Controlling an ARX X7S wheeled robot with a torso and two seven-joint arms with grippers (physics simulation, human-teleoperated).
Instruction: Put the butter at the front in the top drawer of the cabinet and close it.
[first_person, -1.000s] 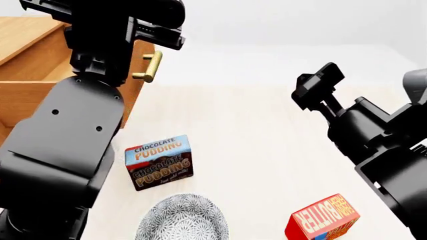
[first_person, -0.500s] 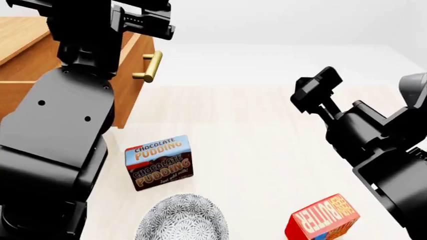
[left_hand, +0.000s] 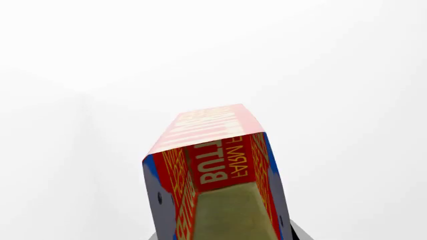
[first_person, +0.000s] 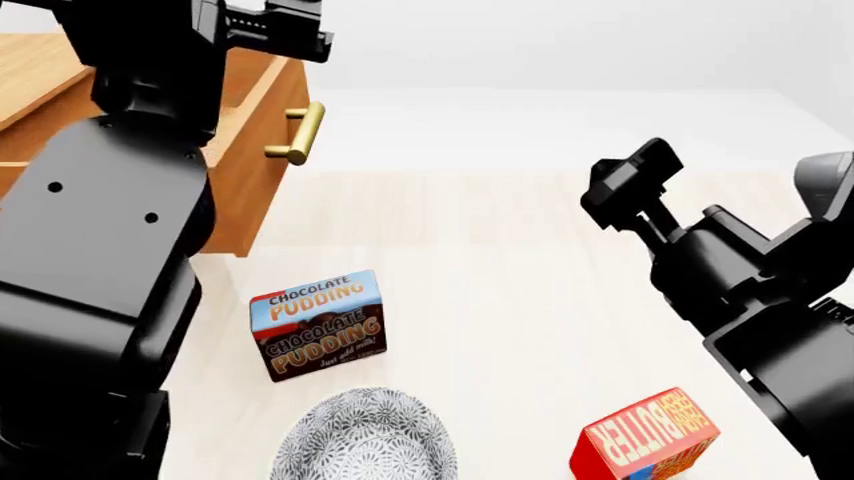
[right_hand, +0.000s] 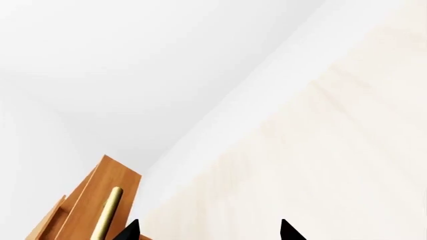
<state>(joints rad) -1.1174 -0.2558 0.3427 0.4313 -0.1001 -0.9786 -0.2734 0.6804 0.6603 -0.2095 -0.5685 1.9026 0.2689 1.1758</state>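
A butter carton (left_hand: 213, 165), red with a yellow panel, fills the left wrist view, and my left gripper (left_hand: 217, 212) is shut on it with grey fingers (left_hand: 155, 200) on both sides. In the head view the left gripper (first_person: 274, 35) is raised high beside the cabinet (first_person: 40, 70), above the pulled-out top drawer (first_person: 254, 130) with its brass handle (first_person: 300, 132); the arm hides the held carton there. A second identical butter carton (first_person: 650, 435) stands at the near right of the table. My right gripper (first_person: 625, 190) hovers open and empty over the table, its tips (right_hand: 130, 231) wide apart.
A Chocolate Pudding box (first_person: 318, 322) stands near the table's middle left. A patterned grey bowl (first_person: 363, 440) sits in front of it at the near edge. The drawer front (right_hand: 87, 200) and handle (right_hand: 107, 215) show in the right wrist view.
My left arm has swung further left and up toward the open drawer, still holding the carton. The right arm has barely shifted.
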